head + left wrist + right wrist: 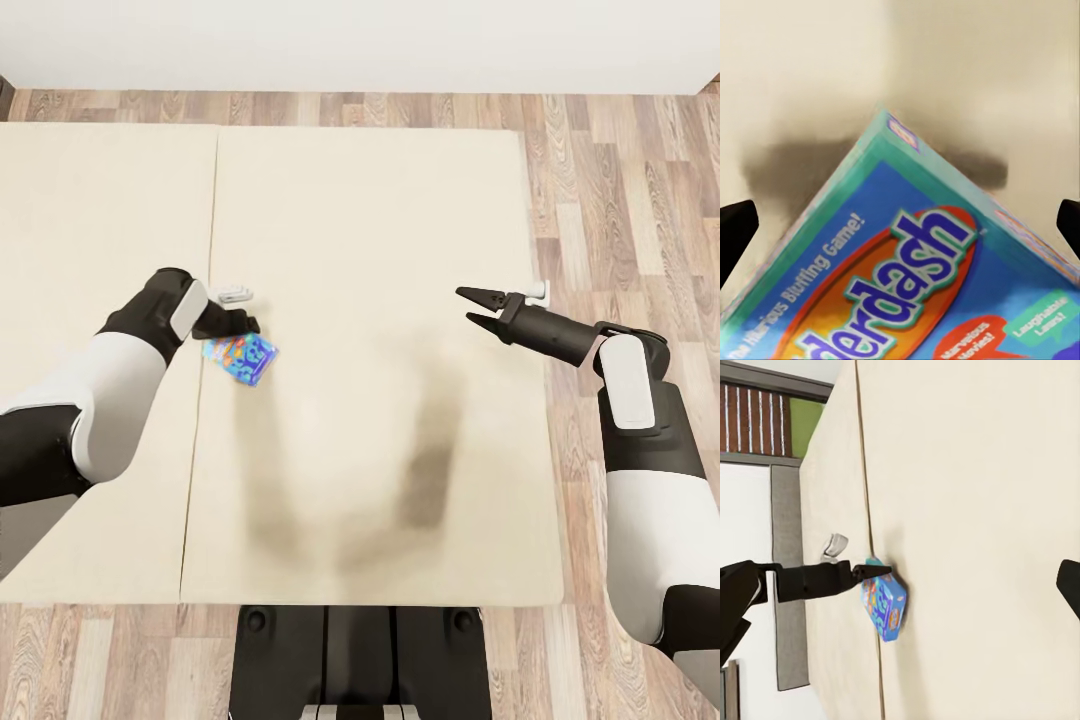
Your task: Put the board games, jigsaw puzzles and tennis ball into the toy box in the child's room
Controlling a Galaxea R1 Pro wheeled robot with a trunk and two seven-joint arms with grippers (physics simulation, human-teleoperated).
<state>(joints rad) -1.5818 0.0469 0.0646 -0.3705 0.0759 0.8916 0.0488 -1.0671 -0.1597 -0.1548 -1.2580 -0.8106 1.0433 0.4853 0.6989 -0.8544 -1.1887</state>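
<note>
Cream bed surface point(380, 230) is spreading beneath both arms. At nine o'clock, the left gripper point(240, 328) is open around the corner of a blue-and-teal cardboard board game box point(241, 358), tilted. At three o'clock, the right gripper point(478, 306) is hovering with fingers parted, holding nothing.

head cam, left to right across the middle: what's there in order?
left arm → open left gripper at the board game → bare bed surface → open right gripper → right arm

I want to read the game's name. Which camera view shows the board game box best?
The left wrist view: the board game box is close and its printed letters are legible. The head view shows the box small, at the left gripper. The right wrist view shows it small, tilted.
</note>
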